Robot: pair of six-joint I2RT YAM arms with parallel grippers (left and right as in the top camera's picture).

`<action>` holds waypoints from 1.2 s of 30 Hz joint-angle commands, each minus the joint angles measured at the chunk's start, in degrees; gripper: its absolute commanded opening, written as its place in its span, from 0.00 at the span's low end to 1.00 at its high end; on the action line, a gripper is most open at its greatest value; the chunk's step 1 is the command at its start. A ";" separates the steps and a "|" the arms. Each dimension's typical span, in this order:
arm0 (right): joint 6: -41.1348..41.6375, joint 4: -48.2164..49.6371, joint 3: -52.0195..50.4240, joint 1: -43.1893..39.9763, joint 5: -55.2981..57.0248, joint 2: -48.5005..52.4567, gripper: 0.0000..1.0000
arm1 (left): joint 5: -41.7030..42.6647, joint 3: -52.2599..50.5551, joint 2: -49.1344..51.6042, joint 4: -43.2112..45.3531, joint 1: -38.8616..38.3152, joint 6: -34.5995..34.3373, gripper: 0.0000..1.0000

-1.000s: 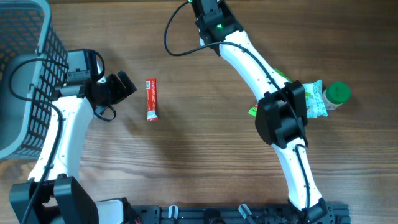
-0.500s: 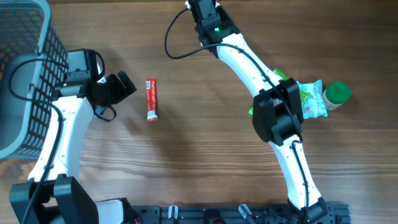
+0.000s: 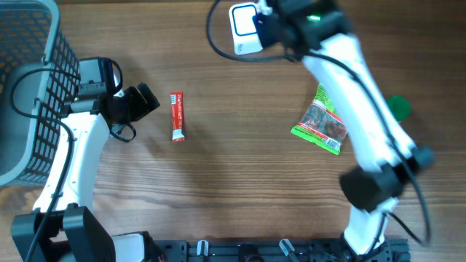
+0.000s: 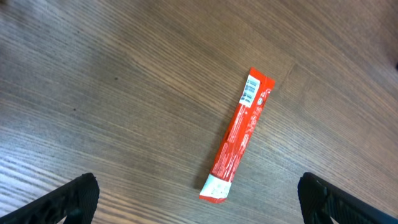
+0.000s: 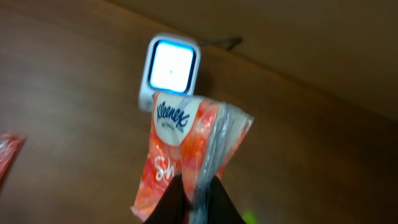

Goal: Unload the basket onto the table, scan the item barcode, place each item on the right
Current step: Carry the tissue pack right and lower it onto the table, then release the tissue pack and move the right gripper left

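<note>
Wooden surface (image 3: 233, 189), with a grey mesh basket (image 3: 29, 44) at its left edge. Left hand (image 3: 140, 102) spread wide and empty. Right hand (image 5: 194, 193) clamped on a Kleenex tissue pack (image 5: 186, 149), lifted high and moving away from the lit scanner (image 5: 171, 70) at the far edge. Green snack bag (image 3: 320, 122) flat at mid-right. Red stick packet (image 3: 177, 116) just beside the left hand.

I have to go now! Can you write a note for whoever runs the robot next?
Right tool: shut on the Kleenex pack, held up high and moving away from the lit scanner.
Left tool: open, empty, near the red stick packet lying on the table.
Done: pack picked up and brought to the scanner.
Left: set the pack down by the other goods at right; no barcode on it shows here. Green snack bag lies on the table.
</note>
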 commanded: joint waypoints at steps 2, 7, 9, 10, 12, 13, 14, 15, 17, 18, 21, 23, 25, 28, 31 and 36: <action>9.97 -14.47 0.17 -2.71 -4.11 -4.55 0.04 | 0.70 -0.20 0.13 0.11 -0.20 0.48 1.00; 15.56 -24.59 -2.80 -7.43 -6.38 -4.26 0.04 | 0.70 -0.20 0.13 0.11 -0.20 0.48 1.00; 15.61 -24.55 -6.36 -9.07 -8.00 -4.31 0.04 | 0.70 -0.20 0.13 0.11 -0.20 0.48 1.00; 15.54 -24.39 -8.61 -9.88 -7.87 -4.26 0.04 | 0.70 -0.20 0.13 0.11 -0.20 0.48 1.00; 15.74 -24.35 -13.42 -11.52 -7.21 -4.26 0.04 | 0.70 -0.20 0.13 0.11 -0.20 0.48 1.00; 15.74 -24.24 -15.41 -12.09 -7.04 -4.26 0.04 | 0.70 -0.20 0.13 0.11 -0.20 0.48 1.00; 15.78 -23.80 -17.99 -12.81 -7.06 -4.26 0.04 | 0.70 -0.20 0.13 0.11 -0.20 0.50 1.00; 15.80 -22.99 -20.44 -13.46 -7.04 -4.26 0.04 | 0.70 -0.20 0.13 0.11 -0.20 0.48 1.00; 17.42 -20.94 -25.75 -14.73 -6.51 -4.26 0.04 | 0.70 -0.20 0.13 0.11 -0.20 0.48 1.00; 18.71 -19.54 -28.96 -15.32 -5.42 -4.26 0.05 | 0.70 -0.20 0.13 0.11 -0.20 0.48 1.00; 18.86 -15.21 -35.36 -16.24 -3.82 -4.26 0.17 | 0.70 -0.20 0.13 0.11 -0.20 0.48 1.00; 18.53 -10.08 -39.12 -16.55 -3.80 -4.26 0.27 | 0.70 -0.20 0.13 0.11 -0.20 0.48 1.00; 18.53 -7.87 -40.65 -16.52 -3.82 -4.26 0.43 | 0.70 -0.20 0.13 0.11 -0.20 0.48 1.00; 18.56 -6.43 -41.13 -16.52 -3.85 -4.26 0.57 | 0.70 -0.20 0.13 0.11 -0.20 0.48 1.00; 18.58 -5.07 -41.13 -16.52 -6.43 -4.26 0.68 | 0.70 -0.20 0.13 0.11 -0.20 0.48 1.00; 18.38 -0.52 -41.13 -15.10 -25.14 -4.26 0.65 | 0.70 -0.20 0.13 0.11 -0.20 0.48 1.00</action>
